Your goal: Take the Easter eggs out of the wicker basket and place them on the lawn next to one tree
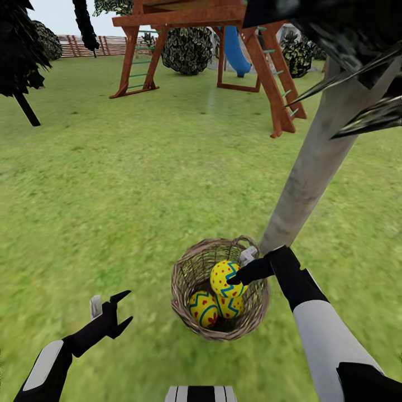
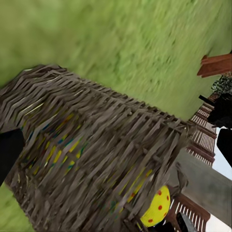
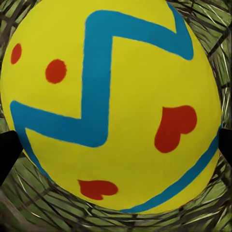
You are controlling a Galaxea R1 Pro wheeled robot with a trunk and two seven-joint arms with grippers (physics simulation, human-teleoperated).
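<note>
Three Easter eggs [image 1: 220, 296] in one wicker basket [image 1: 184, 279]; right tool [image 1: 239, 276] grips the top egg [image 3: 113, 104]; left tool [image 1: 120, 308] open.

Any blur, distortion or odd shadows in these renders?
Head view: wide-angle lens bends the tree trunk and the lawn; flat light, no cast shadows. Left wrist view: wicker basket and grass look smeared. Right wrist view: the top egg sits very close, sharp, evenly lit, no glare.

eggs [image 1: 228, 279]: yellow, blue zigzags, red marks | basket [image 1: 187, 273]: tan-brown weave | lawn [image 1: 111, 184]: green
</note>
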